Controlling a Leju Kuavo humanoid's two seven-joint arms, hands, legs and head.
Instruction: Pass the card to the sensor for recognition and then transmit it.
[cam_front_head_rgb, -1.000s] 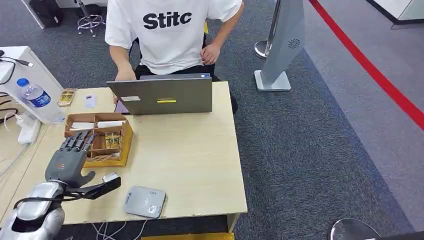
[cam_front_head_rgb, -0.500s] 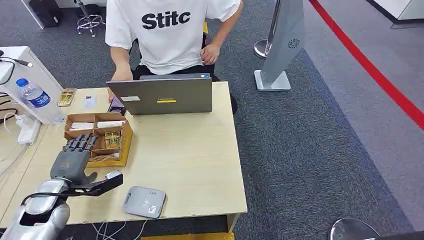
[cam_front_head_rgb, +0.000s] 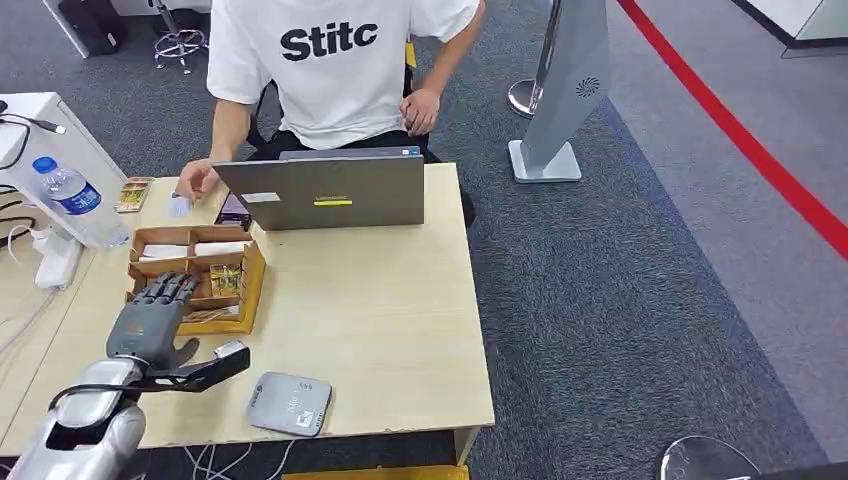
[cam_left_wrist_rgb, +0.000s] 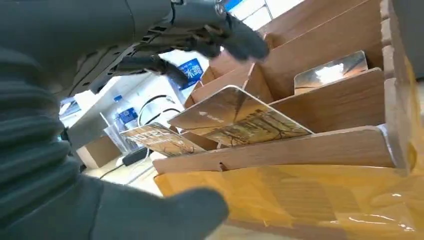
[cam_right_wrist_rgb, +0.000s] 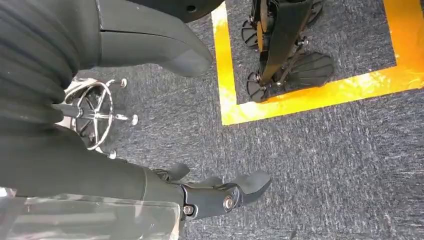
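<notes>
Reaching toward wooden box (cam_front_head_rgb: 245, 293) left of reader (cam_front_head_rgb: 290, 403); left hand (cam_front_head_rgb: 150, 325) fingers apart, empty. Aiming for card (cam_left_wrist_rgb: 237, 119) leaning inside box, to pinch its raised edge. Right hand (cam_right_wrist_rgb: 200, 192) hanging, fingers loosely apart.

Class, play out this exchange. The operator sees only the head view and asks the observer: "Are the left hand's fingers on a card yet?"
Observer: No. The left wrist view shows the fingers spread above the box, touching no card.
Operator: Which card is closest to them?
Observer: A brown card leaning in the compartment nearest the hand.
Operator: And the right hand?
Observer: The right hand hangs over grey carpet, holding nothing.
</notes>
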